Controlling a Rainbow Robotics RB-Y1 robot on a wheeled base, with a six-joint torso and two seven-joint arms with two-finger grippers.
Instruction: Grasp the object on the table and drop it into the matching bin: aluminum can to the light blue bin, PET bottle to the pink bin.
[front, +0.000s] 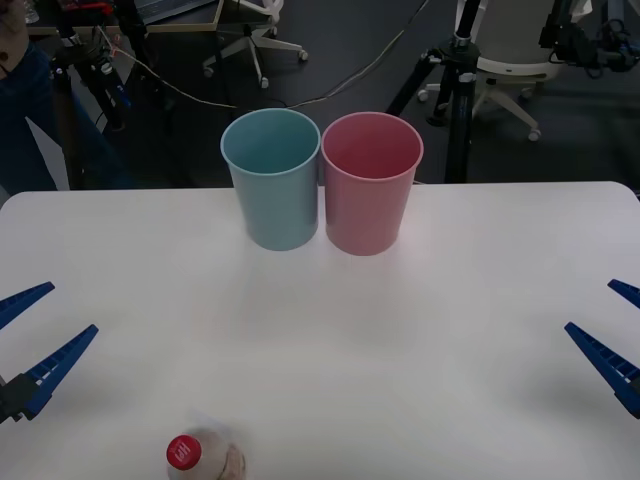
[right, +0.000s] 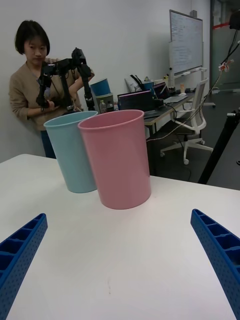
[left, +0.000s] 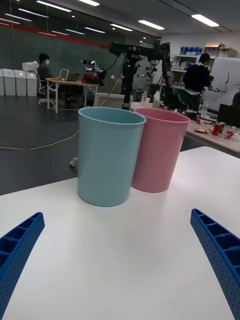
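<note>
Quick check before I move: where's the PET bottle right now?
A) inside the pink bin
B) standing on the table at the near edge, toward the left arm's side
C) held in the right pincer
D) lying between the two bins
B: the PET bottle stands red cap up on the table at the near edge, apart from the open left pincer and far from the pink bin.

Smooth plastic pink bin (front: 370, 185), light blue bin (front: 272, 180), seemingly matt table (front: 450, 330)
</note>
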